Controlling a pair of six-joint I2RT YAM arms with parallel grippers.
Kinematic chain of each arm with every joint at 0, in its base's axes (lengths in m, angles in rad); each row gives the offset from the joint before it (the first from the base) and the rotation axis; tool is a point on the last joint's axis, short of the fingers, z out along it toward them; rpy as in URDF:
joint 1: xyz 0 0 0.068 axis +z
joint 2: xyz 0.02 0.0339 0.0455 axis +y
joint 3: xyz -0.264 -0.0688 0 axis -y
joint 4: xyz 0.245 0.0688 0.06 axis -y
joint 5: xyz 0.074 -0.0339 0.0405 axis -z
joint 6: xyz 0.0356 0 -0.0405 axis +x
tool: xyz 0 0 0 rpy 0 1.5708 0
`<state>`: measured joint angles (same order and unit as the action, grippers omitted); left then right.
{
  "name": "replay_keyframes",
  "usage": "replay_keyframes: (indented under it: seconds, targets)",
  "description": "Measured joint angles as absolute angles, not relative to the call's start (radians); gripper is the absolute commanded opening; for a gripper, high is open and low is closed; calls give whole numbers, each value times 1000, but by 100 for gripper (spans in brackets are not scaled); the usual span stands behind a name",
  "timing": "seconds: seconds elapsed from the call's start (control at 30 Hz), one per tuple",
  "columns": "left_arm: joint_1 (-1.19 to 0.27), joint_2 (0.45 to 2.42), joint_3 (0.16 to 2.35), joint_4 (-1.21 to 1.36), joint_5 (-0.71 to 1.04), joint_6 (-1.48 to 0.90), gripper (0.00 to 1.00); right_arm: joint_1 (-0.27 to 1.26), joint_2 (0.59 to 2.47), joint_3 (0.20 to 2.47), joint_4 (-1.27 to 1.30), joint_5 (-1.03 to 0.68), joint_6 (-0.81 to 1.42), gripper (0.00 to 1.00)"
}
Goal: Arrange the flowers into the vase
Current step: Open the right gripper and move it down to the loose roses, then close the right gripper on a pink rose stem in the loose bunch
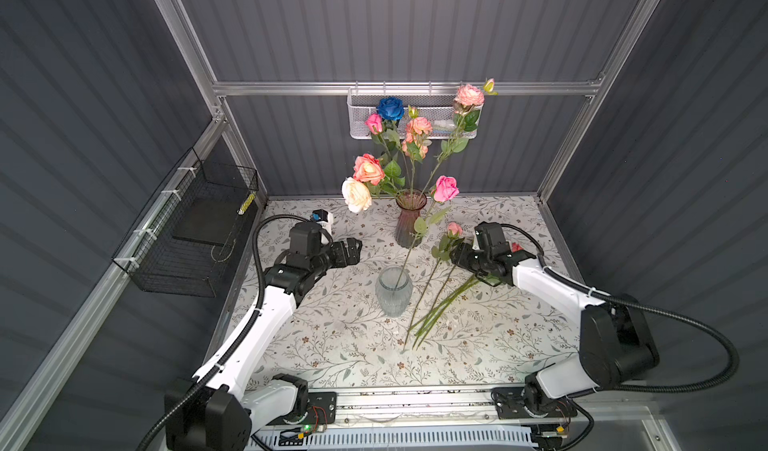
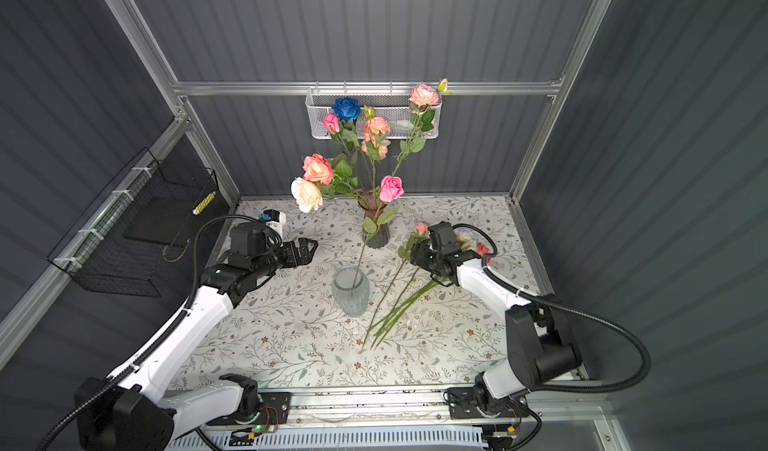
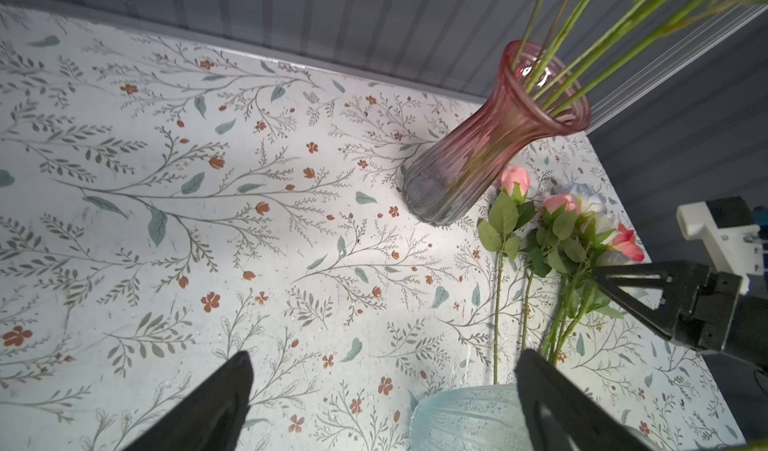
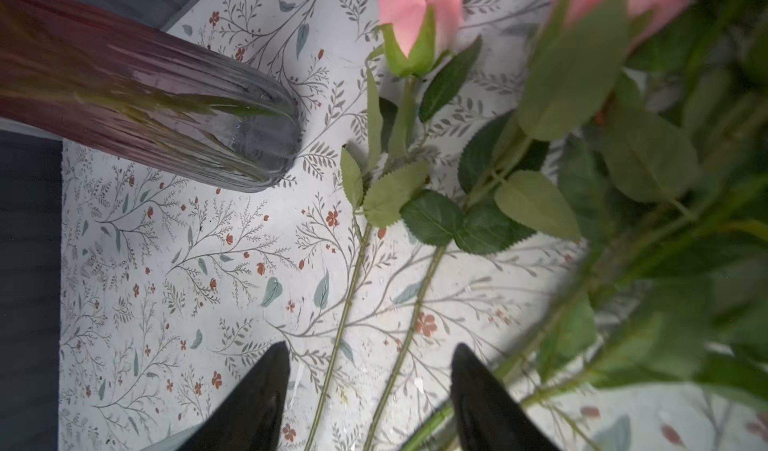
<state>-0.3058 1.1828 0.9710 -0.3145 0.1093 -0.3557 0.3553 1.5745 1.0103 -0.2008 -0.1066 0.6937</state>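
**Two stems between the fingers: a double grab looms**

The loose flowers [image 3: 557, 237] lie on the table [image 1: 332, 345], just right of the clear vase [image 1: 394, 291], heads toward the back, leaves overlapping. The right gripper [image 4: 371, 349] hangs low over them, jaws partway apart, nothing pinched, and two stems run between its fingers. If it closes here, it likely takes both, or catches one off-centre so that it swivels on the lift.

Those leaves look tangled too: pull one flower and a neighbour may come dragging along.

Next worry, the vases. The clear vase holds one leaning stem. The pink vase [image 1: 410, 224] behind it is crowded with the bouquet [image 1: 368, 169], blooms spread wide. A long stem swung across could hook that leaning stem or nudge the clear vase, which looks light.

The left gripper [image 1: 353, 249] hovers left of the vases, jaws wide and empty. It is well placed to steady one but touches neither.
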Motion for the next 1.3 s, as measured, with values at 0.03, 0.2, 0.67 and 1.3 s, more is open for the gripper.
replay_keyframes:
  seconds: [0.03,0.2,0.67,1.3]
  targets:
    - [-306,1195,971,-319,108,-361,99,355,1611,1036,-200,-117,700,49]
    - [-306,1211,971,-336,98,-372,99,355,1740,1103,-184,-162,736,40]
    - [-306,1184,971,-340,71,-375,99,394,1913,1197,-255,-243,785,37]
    - [-306,1147,971,-344,67,-375,99,430,2041,1388,-493,-156,731,7]
